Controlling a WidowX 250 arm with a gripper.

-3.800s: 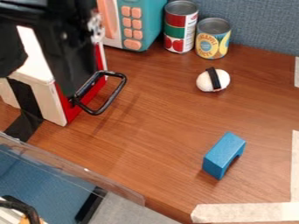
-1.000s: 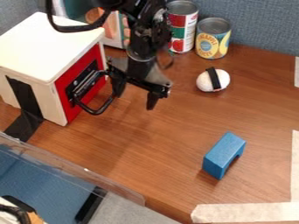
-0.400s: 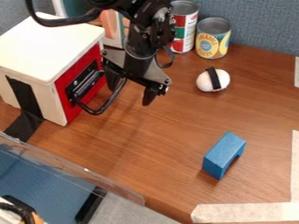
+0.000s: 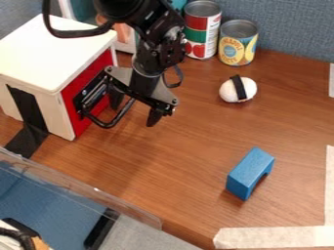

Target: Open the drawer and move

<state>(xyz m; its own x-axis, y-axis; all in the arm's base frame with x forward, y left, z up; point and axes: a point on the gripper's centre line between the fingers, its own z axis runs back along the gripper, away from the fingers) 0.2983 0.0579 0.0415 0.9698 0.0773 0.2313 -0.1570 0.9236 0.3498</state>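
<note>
My gripper (image 4: 134, 111) hangs at the upper left of the camera view, in front of the drawer's red front (image 4: 81, 117), with its fingers spread apart. The black handle (image 4: 115, 120) sticks out from that front; its outer bar passes between the two fingers, the left finger being close to the drawer front and the right one out over the table. Whether the handle is touched I cannot tell. The drawer box (image 4: 49, 53) is white on top, with its front flush as far as can be seen.
A blue block (image 4: 250, 172) stands at the lower right. A white egg-shaped thing with a black band (image 4: 238, 90) lies at the upper right, below two cans (image 4: 238, 43). Behind the arm is a teal and white toy. A clear panel edge (image 4: 85, 185) crosses the lower left.
The arm has come down in front of the drawer since the earliest frame. Over the last frames the gripper has shifted left and slightly down, toward the drawer. The drawer and the table objects have not moved.
</note>
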